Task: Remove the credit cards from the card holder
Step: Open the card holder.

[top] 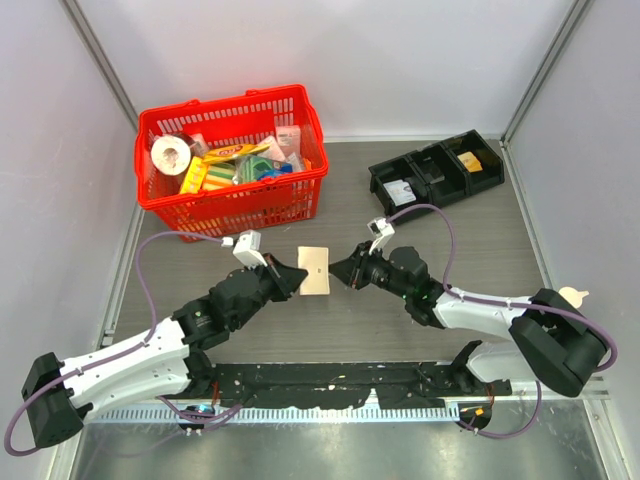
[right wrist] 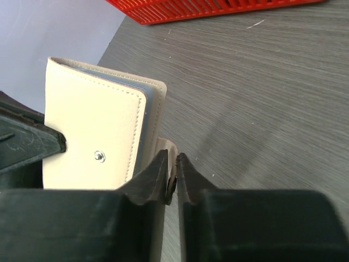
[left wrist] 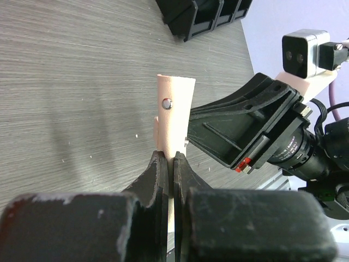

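The tan card holder (top: 314,270) is held folded, above the table's middle, between my two grippers. My left gripper (top: 298,277) is shut on its left edge; in the left wrist view the holder (left wrist: 174,109) stands up from the pinched jaws (left wrist: 171,158). My right gripper (top: 337,270) comes from the right. In the right wrist view its jaws (right wrist: 172,159) have closed on the little closure tab (right wrist: 170,148) beside the holder's cover (right wrist: 92,136). Pale blue sleeve edges (right wrist: 143,117) show along the fold. The credit cards are hidden inside.
A red basket (top: 232,205) full of mixed items stands at the back left. A black three-part tray (top: 436,172) sits at the back right, with a white piece in its left part and a small yellow-orange piece (top: 468,160) in its right part.
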